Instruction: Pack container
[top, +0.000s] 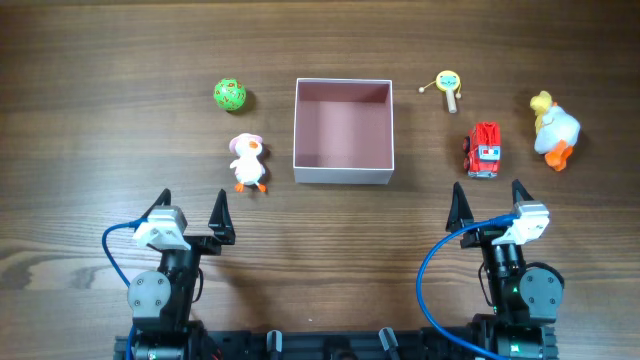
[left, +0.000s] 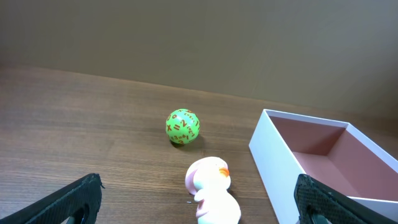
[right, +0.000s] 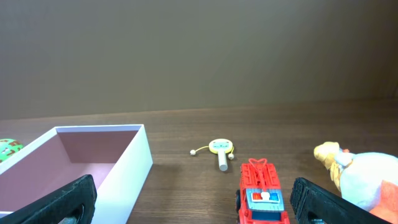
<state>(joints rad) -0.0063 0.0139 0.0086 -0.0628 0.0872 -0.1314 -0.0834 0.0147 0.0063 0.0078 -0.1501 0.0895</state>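
The container is a square white box with a dusty-pink inside, empty, at the table's middle; it also shows in the left wrist view and the right wrist view. Left of it lie a green ball and a small pink-and-white duck. Right of it lie a yellow rattle drum, a red fire truck and a white-and-yellow plush duck. My left gripper is open and empty, near the pink duck. My right gripper is open and empty, near the truck.
The wooden table carries only these toys and the box. Both arm bases with blue cables stand at the front edge. A plain wall rises behind the table's far edge.
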